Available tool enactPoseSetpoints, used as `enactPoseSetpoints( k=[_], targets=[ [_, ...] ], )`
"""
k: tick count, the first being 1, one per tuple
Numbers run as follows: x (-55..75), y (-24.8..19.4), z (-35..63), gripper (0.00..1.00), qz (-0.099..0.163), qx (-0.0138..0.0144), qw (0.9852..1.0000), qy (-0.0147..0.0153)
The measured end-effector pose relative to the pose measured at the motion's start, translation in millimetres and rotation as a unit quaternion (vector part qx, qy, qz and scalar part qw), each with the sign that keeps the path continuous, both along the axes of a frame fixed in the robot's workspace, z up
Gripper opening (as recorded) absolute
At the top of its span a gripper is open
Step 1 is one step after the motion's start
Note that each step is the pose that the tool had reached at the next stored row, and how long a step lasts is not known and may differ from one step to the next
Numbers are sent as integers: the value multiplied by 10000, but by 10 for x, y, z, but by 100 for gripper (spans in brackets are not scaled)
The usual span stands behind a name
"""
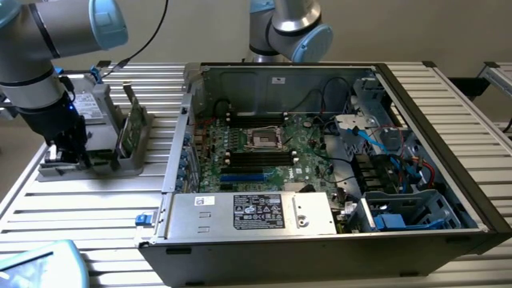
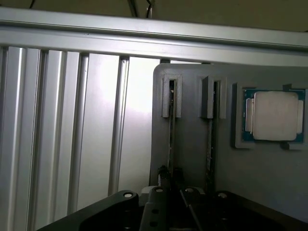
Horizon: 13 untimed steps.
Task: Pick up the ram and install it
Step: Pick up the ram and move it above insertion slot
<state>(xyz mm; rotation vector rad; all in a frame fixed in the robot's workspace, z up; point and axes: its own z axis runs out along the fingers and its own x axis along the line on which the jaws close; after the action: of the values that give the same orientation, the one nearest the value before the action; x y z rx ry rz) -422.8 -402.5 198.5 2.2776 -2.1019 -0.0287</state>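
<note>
Wrist view puts the ram (image 2: 171, 134) on edge in a slot of the grey holder (image 2: 192, 163), the slot nearest the holder's side that borders the bare slats of the tabletop (image 2: 62, 144). A second stick (image 2: 211, 144) stands in the holder's next slot, just beside it and parallel, and the square processor chip (image 2: 272, 115) lies in a recess of the holder beyond that. The gripper (image 2: 171, 175) is down over the first slot with its fingers (image 2: 156, 202) drawn almost together, one on each face of the thin board. They appear to pinch it, and the stick sits in its slot, not lifted. In the exterior view the gripper (image 1: 64, 157) is low at the holder's end farthest from the open computer case (image 1: 320, 252), which stands beside the holder. The step in hand looks like the pick itself. Doing it well, I judge, means a grip square on both faces so the board cannot pivot. It also means travel straight along the holder's upright guides (image 2: 172, 96), since any tilt could bind the stick there or brush its neighbour.
</note>
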Motion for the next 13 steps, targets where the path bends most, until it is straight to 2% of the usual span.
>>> enactPoseSetpoints(
  k=[13],
  targets=[
    [5,0,122,14,-27,1,10000,11]
  ],
)
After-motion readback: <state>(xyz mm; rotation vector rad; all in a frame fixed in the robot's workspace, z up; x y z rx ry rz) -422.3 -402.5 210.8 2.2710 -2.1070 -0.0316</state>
